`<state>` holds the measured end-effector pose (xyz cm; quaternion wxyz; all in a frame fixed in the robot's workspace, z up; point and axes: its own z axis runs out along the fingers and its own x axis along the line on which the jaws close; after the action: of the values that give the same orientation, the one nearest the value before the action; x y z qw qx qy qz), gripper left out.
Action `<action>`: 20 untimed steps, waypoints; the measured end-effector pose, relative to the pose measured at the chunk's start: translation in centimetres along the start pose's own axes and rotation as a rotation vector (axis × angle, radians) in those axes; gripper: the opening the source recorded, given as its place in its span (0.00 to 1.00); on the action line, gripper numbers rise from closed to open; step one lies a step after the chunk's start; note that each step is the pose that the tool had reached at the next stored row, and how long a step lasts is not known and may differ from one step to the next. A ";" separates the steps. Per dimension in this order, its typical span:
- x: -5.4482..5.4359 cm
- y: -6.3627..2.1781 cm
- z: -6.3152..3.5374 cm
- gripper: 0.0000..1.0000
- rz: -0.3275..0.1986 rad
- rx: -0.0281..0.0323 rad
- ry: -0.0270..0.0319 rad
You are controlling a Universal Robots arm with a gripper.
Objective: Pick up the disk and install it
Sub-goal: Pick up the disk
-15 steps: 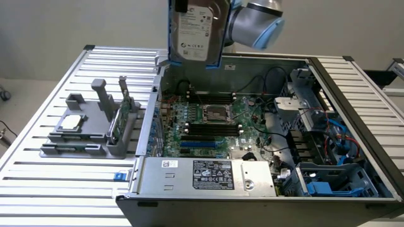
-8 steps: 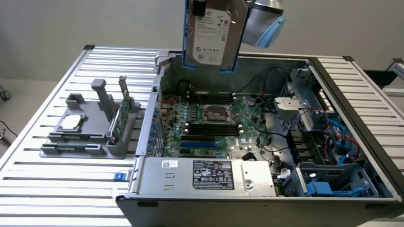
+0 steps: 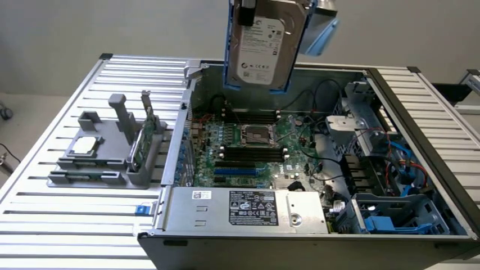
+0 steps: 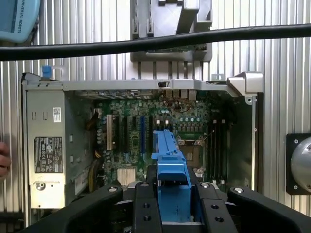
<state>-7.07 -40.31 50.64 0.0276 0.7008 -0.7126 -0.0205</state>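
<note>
The disk (image 3: pixel 262 45), a silver-grey hard drive with a white label and blue plastic rails, hangs upright high above the open computer case (image 3: pixel 408 121). My gripper (image 3: pixel 271 4) is shut on its top end. In the wrist view one blue rail of the disk (image 4: pixel 167 155) runs edge-on between my black fingers (image 4: pixel 146 206), and my gripper (image 4: pixel 174 206) clamps it from both sides. The motherboard (image 4: pixel 146 131) lies directly below it.
Inside the case are a motherboard (image 3: pixel 251 140), a grey power supply (image 3: pixel 248 208) and a blue drive bay (image 3: pixel 390 216). A grey fixture (image 3: pixel 105 163) at the exterior view's left holds a small silver chip (image 3: pixel 84 145) and a green card (image 3: pixel 146 140). A black cable (image 4: pixel 146 43) crosses the wrist view. A hand (image 4: pixel 2 158) shows at its edge.
</note>
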 end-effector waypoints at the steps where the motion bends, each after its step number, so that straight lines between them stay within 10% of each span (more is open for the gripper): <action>1: 0.2 -0.34 -0.02 0.33 0.000 0.0000 -0.0004; 20: 3.4 -7.76 -0.48 0.33 0.000 0.0000 -0.0032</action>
<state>0.65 -43.87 50.63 0.0265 0.7007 -0.7126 -0.0216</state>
